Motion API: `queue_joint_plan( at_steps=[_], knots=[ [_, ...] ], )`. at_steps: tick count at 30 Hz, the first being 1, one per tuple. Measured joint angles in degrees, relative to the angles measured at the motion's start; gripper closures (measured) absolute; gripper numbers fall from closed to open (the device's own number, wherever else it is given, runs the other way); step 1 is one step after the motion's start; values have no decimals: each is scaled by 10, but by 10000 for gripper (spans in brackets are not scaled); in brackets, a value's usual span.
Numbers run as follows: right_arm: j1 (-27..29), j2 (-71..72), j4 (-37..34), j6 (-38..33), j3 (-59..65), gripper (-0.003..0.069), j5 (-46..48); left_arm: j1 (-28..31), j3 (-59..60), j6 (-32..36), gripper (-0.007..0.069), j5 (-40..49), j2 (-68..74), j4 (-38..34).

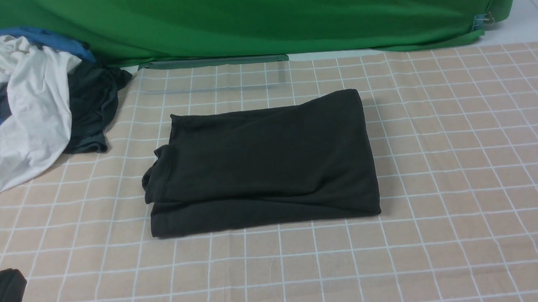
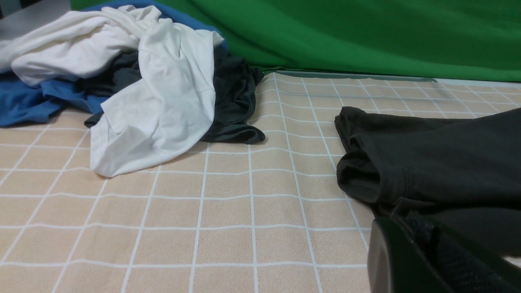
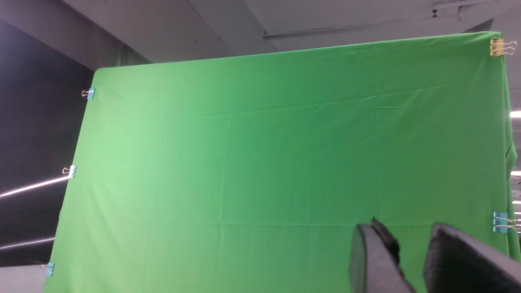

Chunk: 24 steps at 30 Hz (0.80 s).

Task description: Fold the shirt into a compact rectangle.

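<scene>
A staged recording space, like a lab or studio: a green backdrop cloth (image 3: 285,162) is held taut by binder clips (image 3: 501,47) under a bare indoor ceiling (image 3: 325,20). The worktable carries a beige checked tablecloth (image 1: 459,182), with a heap of spare clothes (image 1: 31,99) at ten o'clock.

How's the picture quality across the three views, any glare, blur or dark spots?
Front view: soft even light, no glare, the black shirt shows little fold detail. Left wrist view: the left gripper is a dark blur. Right wrist view: bright green backdrop, the right gripper is out of focus.
</scene>
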<state>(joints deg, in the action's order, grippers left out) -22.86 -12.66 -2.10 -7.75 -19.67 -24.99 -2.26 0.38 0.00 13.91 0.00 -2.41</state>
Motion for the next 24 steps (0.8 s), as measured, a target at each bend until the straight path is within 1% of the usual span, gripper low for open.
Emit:
queue_joint_plan(
  at_steps=[8, 11, 12, 14, 17, 24],
  knots=[
    [0, 0, 0, 0, 0, 422, 0, 0, 0, 0, 605, 0, 0, 5],
    [0, 0, 1, -12, 0, 422, 0, 0, 0, 0, 605, 0, 0, 5],
    [0, 0, 1, -59, 0, 422, 0, 0, 0, 0, 605, 0, 0, 5],
    [0, 0, 1, -103, 0, 422, 0, 0, 0, 0, 605, 0, 0, 5],
    [0, 0, 1, -135, 0, 422, 0, 0, 0, 0, 605, 0, 0, 5],
    [0, 0, 1, -148, 0, 422, 0, 0, 0, 0, 605, 0, 0, 5]
  ],
)
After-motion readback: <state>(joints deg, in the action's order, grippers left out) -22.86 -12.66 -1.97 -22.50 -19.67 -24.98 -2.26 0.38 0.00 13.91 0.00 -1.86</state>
